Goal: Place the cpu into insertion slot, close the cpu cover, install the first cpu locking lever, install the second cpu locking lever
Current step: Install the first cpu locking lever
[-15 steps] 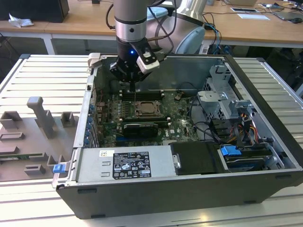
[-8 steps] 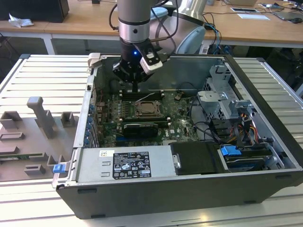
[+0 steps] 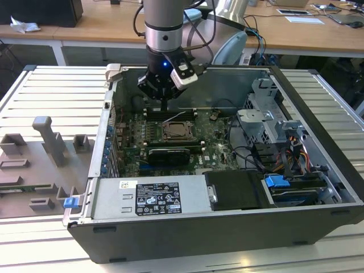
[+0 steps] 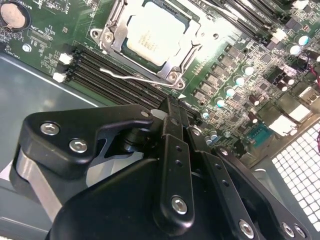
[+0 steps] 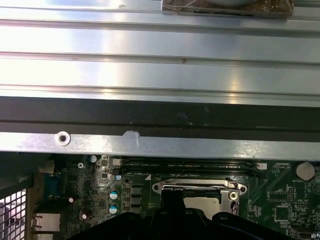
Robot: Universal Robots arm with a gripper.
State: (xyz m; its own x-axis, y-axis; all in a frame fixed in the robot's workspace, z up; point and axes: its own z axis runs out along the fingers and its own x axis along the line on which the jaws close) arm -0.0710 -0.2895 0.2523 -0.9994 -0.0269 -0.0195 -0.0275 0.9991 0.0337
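Observation:
Inside the open computer case, the cpu, pale silver-beige, lies in the insertion slot on the green board. The silvery cpu cover lies flat around it, framing its top. A thin wire locking lever runs along the socket edge nearest the fingers, its free end standing off over the memory slots. My gripper hangs just behind the socket toward the case's back wall, above the memory slots, shut on nothing. Its black fingers meet in a narrow tip. In the first wrist view the gripper stands before the socket.
Long black memory slots lie between the socket and the case wall. A power supply, drive cage and cables fill the case's front and the exterior view's right. Grey fixtures stand on the table at the exterior view's left.

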